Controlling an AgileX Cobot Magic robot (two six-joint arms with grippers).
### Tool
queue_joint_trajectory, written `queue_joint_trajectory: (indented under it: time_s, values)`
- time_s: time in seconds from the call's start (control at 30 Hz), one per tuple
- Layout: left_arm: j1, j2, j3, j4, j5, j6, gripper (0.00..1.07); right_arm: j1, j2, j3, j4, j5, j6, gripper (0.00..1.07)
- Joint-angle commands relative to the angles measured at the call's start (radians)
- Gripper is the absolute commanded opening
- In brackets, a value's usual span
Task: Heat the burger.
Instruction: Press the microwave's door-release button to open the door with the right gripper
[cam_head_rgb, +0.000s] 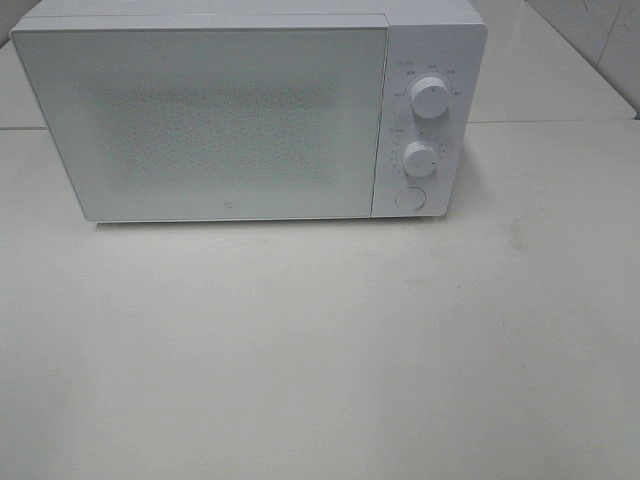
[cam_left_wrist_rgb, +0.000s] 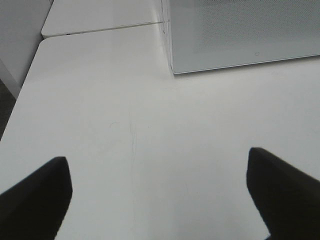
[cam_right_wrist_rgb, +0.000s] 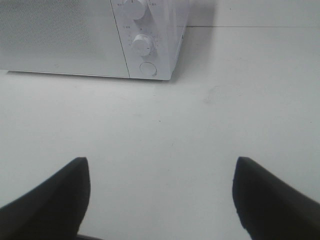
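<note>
Of our left hand we see only two matte black fingers, broad wedges with rounded tips and flat inner faces. Our right hand looks the same: two plain black fingers, smooth-surfaced, each widening toward the wrist and tapering to blunt, softly curved ends.

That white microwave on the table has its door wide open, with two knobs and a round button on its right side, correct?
Not quite: the microwave has its door shut, as the high view shows. Two knobs and a round button do sit on its right side.
</note>
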Motion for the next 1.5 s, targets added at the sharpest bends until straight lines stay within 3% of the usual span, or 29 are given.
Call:
queue_joint_trajectory:
  time_s: [0.03,0.83,1.27,1.5]
  values:
    - [0.002,-0.019,-0.001,0.003,0.001,0.002,0.87,-0.008,0.097,-0.006,0.002,-0.104,-0.009,0.75]
    - [0.002,-0.019,-0.001,0.003,0.001,0.002,0.87,-0.008,0.682,0.019,-0.001,-0.732,-0.027,0.75]
    - [0.002,-0.019,-0.001,0.003,0.001,0.002,0.87,0.001,0.911,0.019,-0.006,-1.011,-0.027,0.75]
    - [0.002,-0.019,-0.001,0.003,0.001,0.002,0.87,0.069,1.049,0.111,-0.005,-1.376,-0.034,0.75]
